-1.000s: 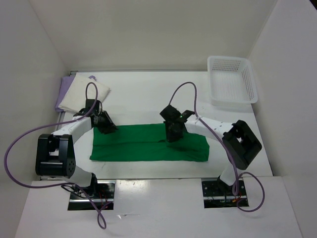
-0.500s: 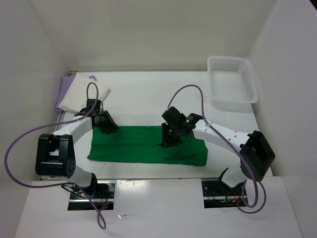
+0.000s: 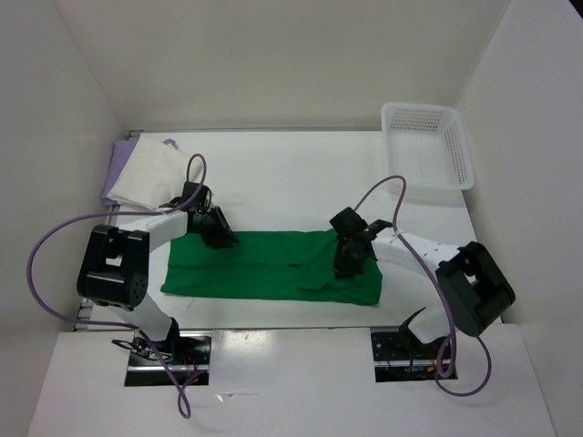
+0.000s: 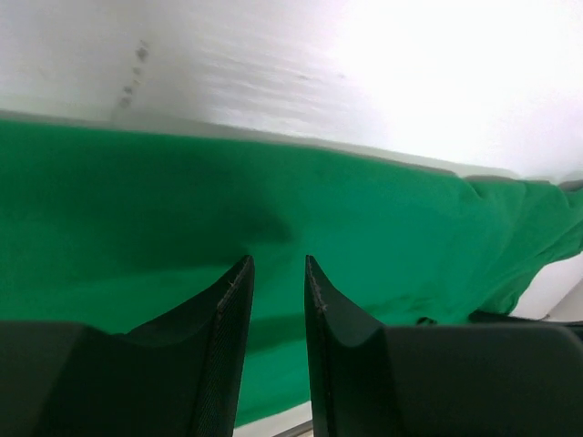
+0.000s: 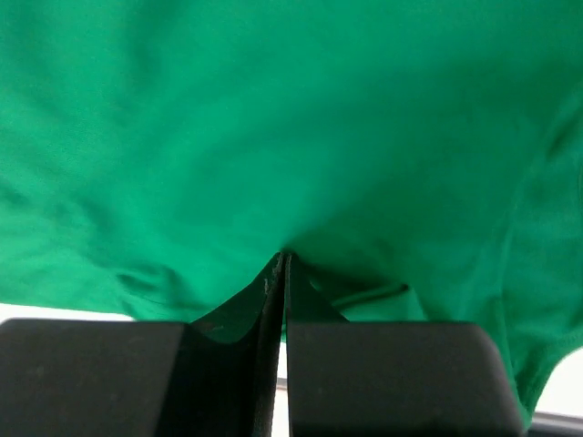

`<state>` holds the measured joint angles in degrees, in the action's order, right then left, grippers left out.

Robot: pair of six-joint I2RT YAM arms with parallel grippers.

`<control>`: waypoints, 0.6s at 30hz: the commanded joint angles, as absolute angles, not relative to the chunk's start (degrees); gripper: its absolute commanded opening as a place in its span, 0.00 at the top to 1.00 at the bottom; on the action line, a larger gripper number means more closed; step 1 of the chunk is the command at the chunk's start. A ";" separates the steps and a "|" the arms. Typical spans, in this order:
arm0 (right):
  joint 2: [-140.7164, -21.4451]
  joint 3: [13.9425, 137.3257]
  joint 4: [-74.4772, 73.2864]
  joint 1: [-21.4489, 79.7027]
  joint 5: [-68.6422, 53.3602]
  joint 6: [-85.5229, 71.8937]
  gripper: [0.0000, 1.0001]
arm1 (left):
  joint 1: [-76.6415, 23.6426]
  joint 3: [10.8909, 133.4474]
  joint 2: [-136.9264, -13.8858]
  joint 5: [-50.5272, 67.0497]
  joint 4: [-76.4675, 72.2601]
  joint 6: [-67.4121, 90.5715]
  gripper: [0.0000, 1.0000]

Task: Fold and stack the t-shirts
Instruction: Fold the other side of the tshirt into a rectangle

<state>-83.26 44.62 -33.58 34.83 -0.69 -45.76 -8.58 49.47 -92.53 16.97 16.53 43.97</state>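
On the white table [image 3: 273, 173], the right gripper [image 3: 346, 266] is shut and empty over the green t-shirt [image 3: 255, 269].

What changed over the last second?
The left gripper slid right along the far edge of the green t-shirt, jaws open. The right gripper also moved right and is shut and empty over the cloth. The off-white t-shirt, lavender t-shirt and basket stayed put.

Bright even light; green t-shirt [image 5: 301, 127] blurry close up.

There are a plain green t-shirt [image 3: 264, 269], an off-white t-shirt [image 3: 150, 173], a lavender t-shirt [image 3: 114, 168] and a white basket [image 3: 419, 107].
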 commanded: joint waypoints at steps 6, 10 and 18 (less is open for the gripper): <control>-68.74 36.04 -32.95 36.73 -4.03 -57.39 0.96 | -0.63 48.34 -95.97 22.84 13.45 44.82 0.64; -64.52 33.05 -34.45 38.14 -5.89 -60.46 0.97 | 3.33 48.34 -97.21 25.48 12.30 44.82 0.64; -64.59 38.92 -36.74 38.14 -2.56 -58.90 0.95 | 3.52 51.15 -93.17 25.14 14.23 43.77 0.64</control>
